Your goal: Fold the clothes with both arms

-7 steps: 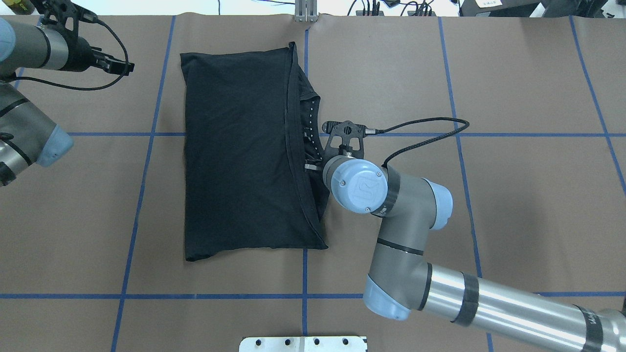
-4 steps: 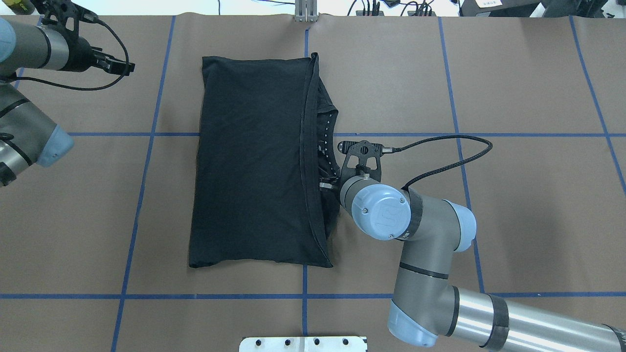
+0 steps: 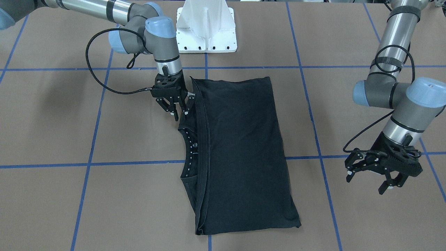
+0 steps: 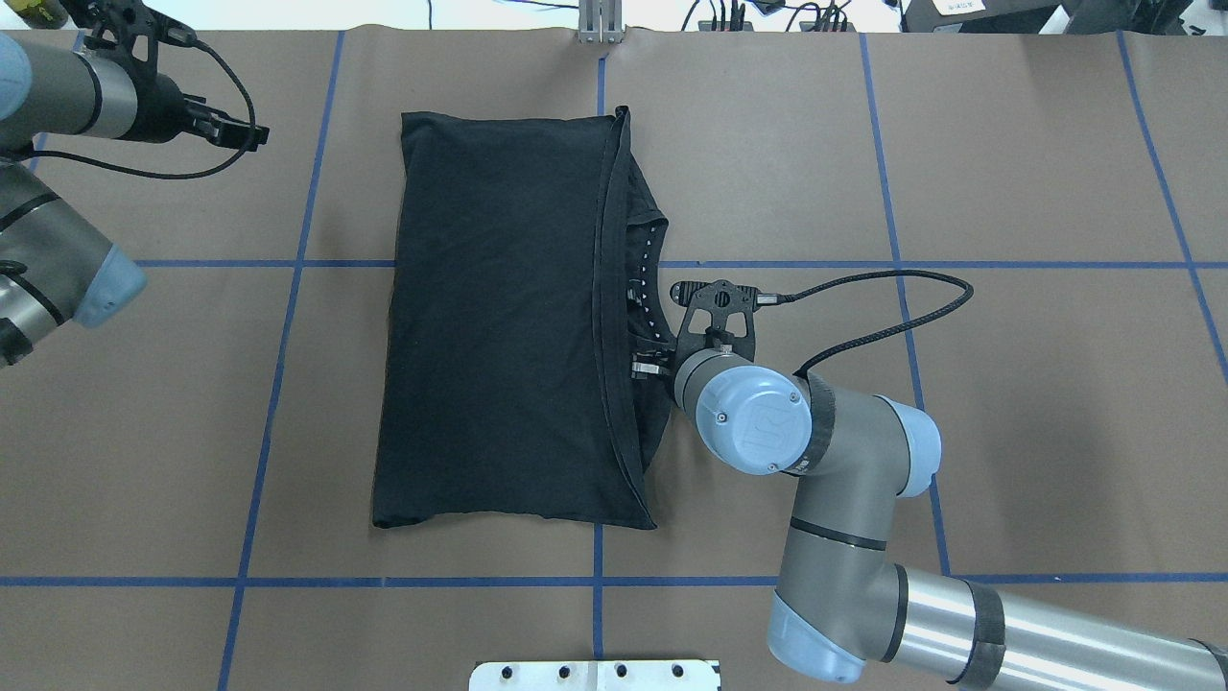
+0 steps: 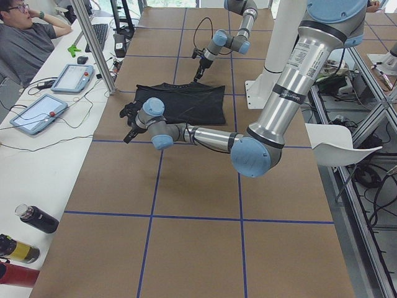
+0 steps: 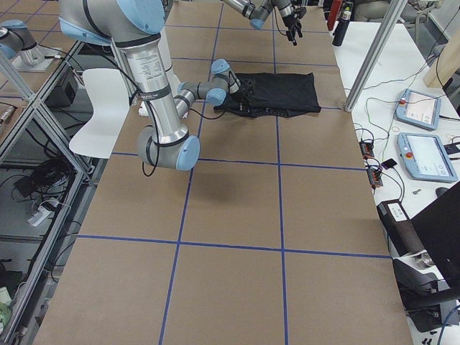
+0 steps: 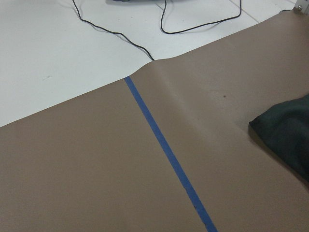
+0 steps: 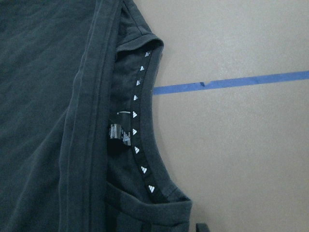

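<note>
The black T-shirt (image 4: 499, 326) lies folded into a long rectangle on the brown table cover, with no logo showing. Its collar (image 8: 140, 130), trimmed with small white triangles, peeks out along the edge facing my right arm. My right gripper (image 3: 180, 114) hovers open at that edge, just beside the collar (image 3: 190, 146), with nothing between its fingers. In the overhead view the wrist covers most of it. My left gripper (image 3: 369, 174) is open and empty, well clear of the shirt (image 3: 240, 150). In the overhead view my left gripper (image 4: 245, 134) is at the far left. One shirt corner (image 7: 287, 135) shows in the left wrist view.
The white base pedestal (image 3: 206, 28) stands at the table's robot side. Blue tape lines (image 4: 595, 581) grid the cover. A black cable (image 4: 883, 307) loops off my right wrist. A seated person (image 5: 25, 37), tablets (image 5: 38, 112) and bottles (image 5: 37, 218) are at a side desk.
My right arm dragged the shirt to the right and slightly toward the robot. Since 0.6 s ago the shirt and the arm have shifted a little. The left arm is unmoved.
</note>
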Robot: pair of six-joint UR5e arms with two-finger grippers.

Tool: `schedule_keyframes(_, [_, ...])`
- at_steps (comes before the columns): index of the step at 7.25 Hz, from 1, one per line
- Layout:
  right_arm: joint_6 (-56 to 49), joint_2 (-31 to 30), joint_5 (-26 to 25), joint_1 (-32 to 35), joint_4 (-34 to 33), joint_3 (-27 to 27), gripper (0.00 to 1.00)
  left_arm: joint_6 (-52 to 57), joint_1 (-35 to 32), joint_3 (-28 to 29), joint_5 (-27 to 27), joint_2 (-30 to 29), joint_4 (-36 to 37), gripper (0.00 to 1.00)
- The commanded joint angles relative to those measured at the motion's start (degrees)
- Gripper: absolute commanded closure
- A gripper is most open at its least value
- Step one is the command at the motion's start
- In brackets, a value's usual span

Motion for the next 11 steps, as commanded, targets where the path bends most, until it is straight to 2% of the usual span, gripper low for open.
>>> schedule_keyframes(1, [-0.10, 5.66, 2.91, 2.73, -8.54, -0.75, 0.00, 0.00, -0.03, -0.09, -0.22, 0.04, 0.03, 0.00])
schedule_keyframes(2, [-0.01, 10.92, 3.01, 3.18, -11.46, -4.68, 0.00, 0.00, -0.03, -0.18, -0.22, 0.21, 0.03, 0.00])
schedule_keyframes(4, [-0.45, 24.27, 3.01, 4.32, -12.19, -23.43, 0.00, 0.00, -0.03, -0.18, -0.31, 0.30, 0.03, 0.00])
schedule_keyframes(5, [-1.76, 25.38, 3.36, 4.41, -13.41, -25.87, 0.00, -0.52, -0.03, -0.09, -0.31, 0.30, 0.03, 0.00])
schedule_keyframes(6, [-5.25, 25.65, 4.58, 4.41, -18.39, -25.90, 0.00, -0.79, -0.03, -0.09, -0.31, 0.30, 0.03, 0.00])
schedule_keyframes(11, [-10.19, 25.74, 5.12, 4.32, -23.78, -25.99, 0.00, -0.79, 0.06, -0.18, -0.31, 0.21, 0.03, 0.00])
